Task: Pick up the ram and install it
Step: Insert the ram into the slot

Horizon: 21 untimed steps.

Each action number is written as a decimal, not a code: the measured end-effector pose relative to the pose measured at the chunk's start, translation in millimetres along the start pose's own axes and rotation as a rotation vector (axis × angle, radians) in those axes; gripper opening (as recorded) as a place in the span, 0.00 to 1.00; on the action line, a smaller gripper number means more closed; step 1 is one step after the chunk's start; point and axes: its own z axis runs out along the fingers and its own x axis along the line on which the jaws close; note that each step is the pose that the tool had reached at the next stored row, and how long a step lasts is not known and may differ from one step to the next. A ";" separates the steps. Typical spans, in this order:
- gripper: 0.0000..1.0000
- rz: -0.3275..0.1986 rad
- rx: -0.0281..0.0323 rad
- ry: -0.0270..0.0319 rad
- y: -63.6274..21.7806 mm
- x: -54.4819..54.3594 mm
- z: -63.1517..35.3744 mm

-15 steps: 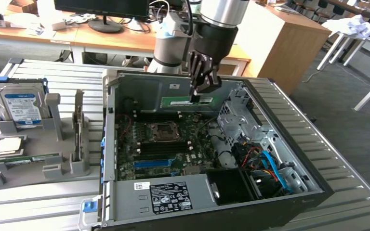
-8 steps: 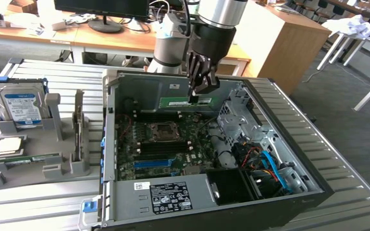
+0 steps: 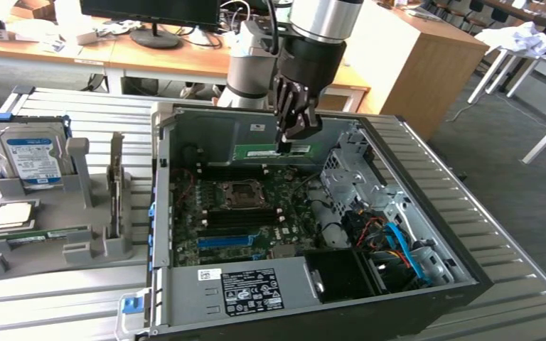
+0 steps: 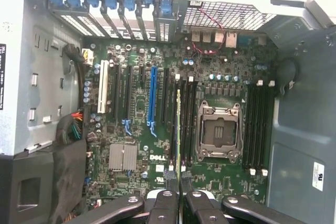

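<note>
**While clamped on the ram (image 3: 268, 151), the gripper (image 3: 292, 135) hangs over the motherboard (image 3: 207, 206)**

As I read the exterior view, the fingers are closed on the stick's upper edge. It hangs at the gripper's 6 o'clock, over the open computer case (image 3: 443, 234). Its long axis runs 9 to 3 o'clock. I judge that parallel to the black memory slots (image 3: 239, 217) beside the CPU socket (image 3: 244, 193), which lie toward 7 o'clock.

Arm (image 3: 323, 28) upright, gripper (image 3: 295, 136) clamped.
</note>
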 end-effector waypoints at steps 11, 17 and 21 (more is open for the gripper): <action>0.13 0.000 0.0000 -0.0001 2.2 -0.1 2.1; 0.13 0.000 0.0000 0.0001 2.2 -0.1 3.7; 0.13 0.000 0.0000 0.0000 2.2 -0.1 4.6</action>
